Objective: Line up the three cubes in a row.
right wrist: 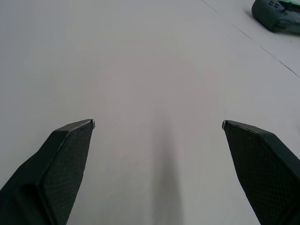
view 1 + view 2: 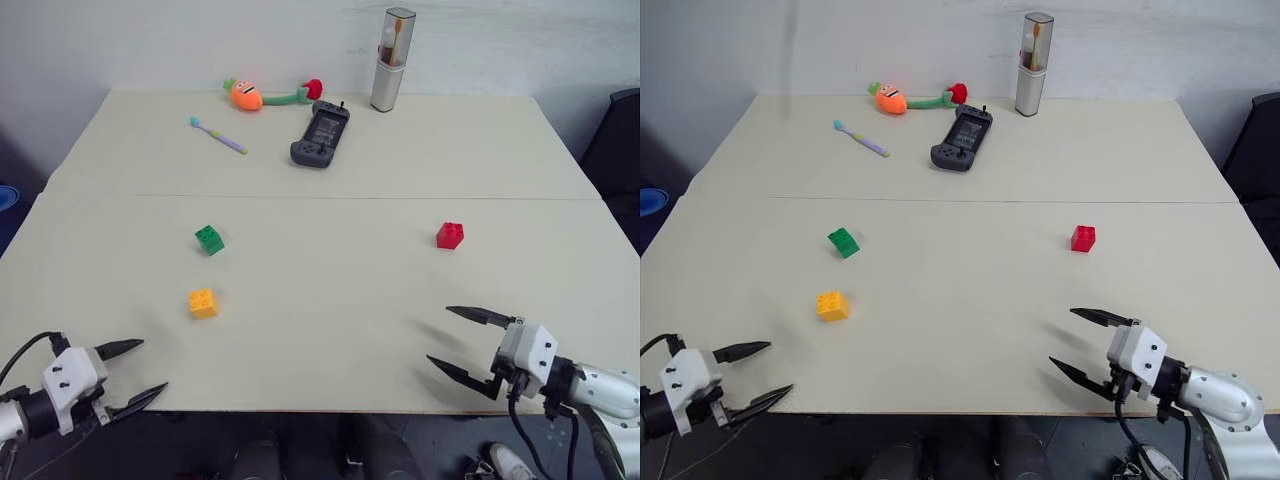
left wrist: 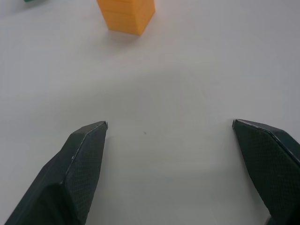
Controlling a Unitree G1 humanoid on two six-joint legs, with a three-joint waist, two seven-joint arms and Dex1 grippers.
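A: The cubes?
B: Small studded bricks. Green cube [image 2: 209,239] and orange-yellow cube [image 2: 203,302] lie near each other toward the surface's [image 2: 330,200] left edge; red cube [image 2: 450,235] sits well apart, toward the right edge.
A: Hands?
B: Left hand [image 2: 132,372] and right hand [image 2: 462,342] hang spread and empty at the near edge, bare surface between.

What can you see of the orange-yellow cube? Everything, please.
The orange-yellow cube is a small, plastic-looking toy brick with studs on top. It sits flat and upright on the pale table, on the robot's left side, nearer the front edge than the green cube. Nothing touches it but the table.
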